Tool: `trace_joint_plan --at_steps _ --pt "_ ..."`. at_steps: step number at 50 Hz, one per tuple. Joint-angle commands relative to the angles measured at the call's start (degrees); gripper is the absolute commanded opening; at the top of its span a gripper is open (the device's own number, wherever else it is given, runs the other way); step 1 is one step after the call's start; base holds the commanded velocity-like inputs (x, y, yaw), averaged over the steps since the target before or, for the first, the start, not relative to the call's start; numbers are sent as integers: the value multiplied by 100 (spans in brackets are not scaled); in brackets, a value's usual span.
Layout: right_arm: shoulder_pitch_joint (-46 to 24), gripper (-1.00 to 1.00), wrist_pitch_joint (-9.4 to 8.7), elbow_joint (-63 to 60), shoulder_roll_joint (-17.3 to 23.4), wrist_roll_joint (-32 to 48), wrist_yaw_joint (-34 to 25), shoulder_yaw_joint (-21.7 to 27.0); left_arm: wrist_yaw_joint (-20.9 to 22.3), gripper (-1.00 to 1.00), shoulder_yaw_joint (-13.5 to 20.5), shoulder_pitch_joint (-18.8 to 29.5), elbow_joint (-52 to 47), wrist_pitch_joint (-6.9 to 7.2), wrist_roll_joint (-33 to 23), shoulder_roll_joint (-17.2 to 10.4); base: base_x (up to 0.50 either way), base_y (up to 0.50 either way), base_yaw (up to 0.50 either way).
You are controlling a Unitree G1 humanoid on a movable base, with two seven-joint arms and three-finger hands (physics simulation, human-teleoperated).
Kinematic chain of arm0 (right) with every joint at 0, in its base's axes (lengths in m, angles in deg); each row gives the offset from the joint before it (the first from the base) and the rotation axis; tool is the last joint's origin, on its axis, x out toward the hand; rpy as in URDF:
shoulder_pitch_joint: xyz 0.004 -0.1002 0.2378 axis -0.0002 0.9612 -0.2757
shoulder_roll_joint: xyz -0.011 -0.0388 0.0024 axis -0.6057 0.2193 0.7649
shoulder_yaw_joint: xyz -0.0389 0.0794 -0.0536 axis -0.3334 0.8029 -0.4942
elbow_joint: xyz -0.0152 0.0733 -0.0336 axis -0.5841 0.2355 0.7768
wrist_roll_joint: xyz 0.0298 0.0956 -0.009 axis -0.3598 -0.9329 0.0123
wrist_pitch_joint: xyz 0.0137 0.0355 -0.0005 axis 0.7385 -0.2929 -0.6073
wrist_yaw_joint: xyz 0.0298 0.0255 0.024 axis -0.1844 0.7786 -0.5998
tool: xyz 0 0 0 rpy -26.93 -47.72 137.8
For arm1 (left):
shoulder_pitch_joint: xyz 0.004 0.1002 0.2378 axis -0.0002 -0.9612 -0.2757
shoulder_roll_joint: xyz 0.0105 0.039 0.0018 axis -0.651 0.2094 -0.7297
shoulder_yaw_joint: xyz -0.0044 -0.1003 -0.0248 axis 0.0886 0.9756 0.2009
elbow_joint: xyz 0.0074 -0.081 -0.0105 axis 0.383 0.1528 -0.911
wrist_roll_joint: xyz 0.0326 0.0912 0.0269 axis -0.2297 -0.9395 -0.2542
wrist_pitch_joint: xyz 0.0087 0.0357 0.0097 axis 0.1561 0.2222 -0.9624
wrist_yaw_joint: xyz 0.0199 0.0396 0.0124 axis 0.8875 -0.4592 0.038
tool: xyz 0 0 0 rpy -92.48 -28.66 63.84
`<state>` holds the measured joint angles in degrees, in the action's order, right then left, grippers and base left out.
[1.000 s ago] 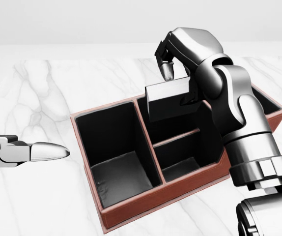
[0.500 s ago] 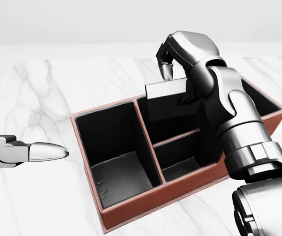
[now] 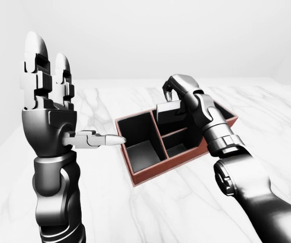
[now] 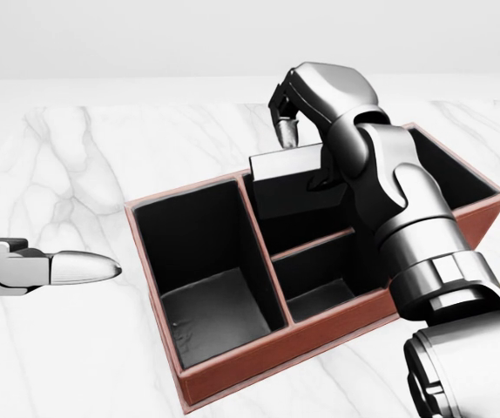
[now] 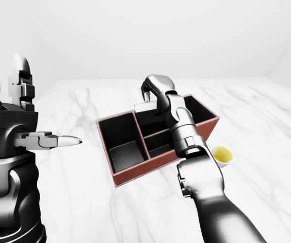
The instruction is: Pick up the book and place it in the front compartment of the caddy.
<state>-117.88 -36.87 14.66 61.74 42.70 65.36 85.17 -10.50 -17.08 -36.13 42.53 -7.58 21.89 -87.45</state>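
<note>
A dark grey book (image 4: pixel 292 185) is held upright by my right hand (image 4: pixel 295 146), whose fingers curl over its top edge. The book hangs over the upper middle compartment of the reddish-brown caddy (image 4: pixel 263 355), which has black insides. I cannot tell how far its lower edge dips below the rim. My right forearm (image 4: pixel 407 218) crosses the caddy's right part and hides it. My left hand (image 3: pixel 59 101) is raised at the left of the left-eye view, away from the caddy. It is open, fingers pointing up, and its thumb (image 4: pixel 80 266) points right.
The caddy stands on a white marble table (image 4: pixel 76 165). Its large left compartment (image 4: pixel 211 296) and small lower middle compartment (image 4: pixel 320 292) are empty. A small yellow object (image 5: pixel 221 154) lies on the table to the right of the caddy.
My right hand has moved the book slightly to the left over the caddy, and the forearm has swung with it. The left hand has stayed put.
</note>
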Motion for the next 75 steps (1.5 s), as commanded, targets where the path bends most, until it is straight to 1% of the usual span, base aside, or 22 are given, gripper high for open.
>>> trace_joint_plan --at_steps 1,10,48,75 --pt "-64 -100 0 37 -47 65 207 106 -5 100 1 6 4 0 8 -7 0 0 0" --pt "-16 -100 0 168 -83 114 352 71 -2 100 3 -11 7 0 3 -3 0 0 0" --pt "-251 -100 0 1113 -88 267 996 -6 -9 100 1 7 -20 0 -11 -9 0 0 0" --pt "-241 -100 0 1473 -241 321 1415 -59 -17 100 5 30 -26 0 3 -9 0 0 0"
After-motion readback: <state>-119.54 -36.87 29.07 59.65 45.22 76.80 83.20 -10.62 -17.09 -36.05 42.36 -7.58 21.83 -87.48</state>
